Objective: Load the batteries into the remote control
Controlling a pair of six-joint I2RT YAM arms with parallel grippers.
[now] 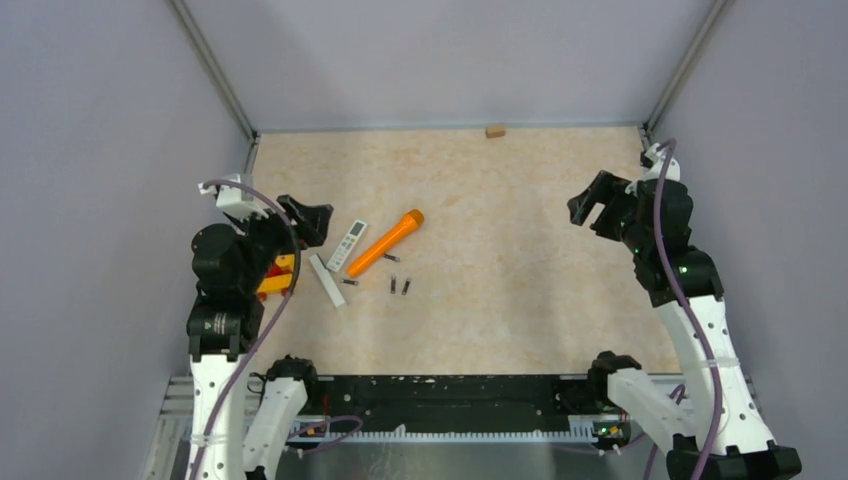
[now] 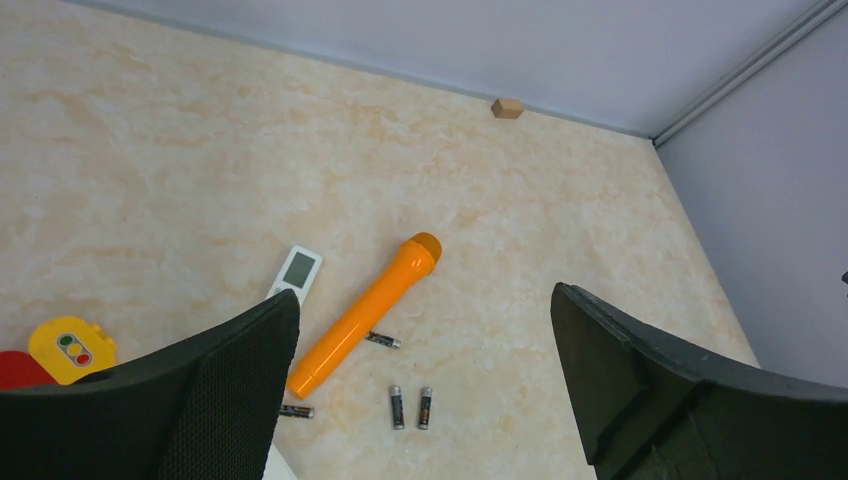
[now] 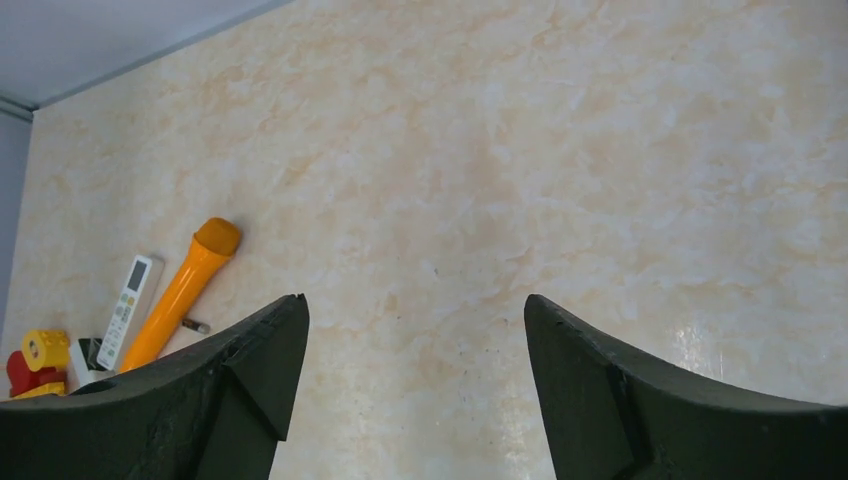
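At the far left the left gripper [image 2: 425,296] hangs above the table, its matte black, wedge-shaped fingers [image 2: 235,385] spread wide with nothing between them. Near it sits a rounded yellow plastic toy [image 2: 70,347] with a red and a green dot on its face, next to a red piece [image 2: 14,369]. Then comes a flat white strip [image 1: 327,280], and after it the remote control [image 2: 297,272], a slim white slab with a small grey screen, lying face up. Just beside it a smooth orange tube [image 2: 362,314] with a bulbous head lies slanted. The batteries [image 2: 397,407], four thin dark cylinders with paler ends, lie loose on the marbled beige table [image 2: 560,200]. One is just beside the tube, one is at its base, and two are side by side further right. A small wooden block [image 2: 507,107] sits by the back wall. At the far right the right gripper [image 3: 412,300] hangs with its dark fingers [image 3: 640,400] parted and empty.
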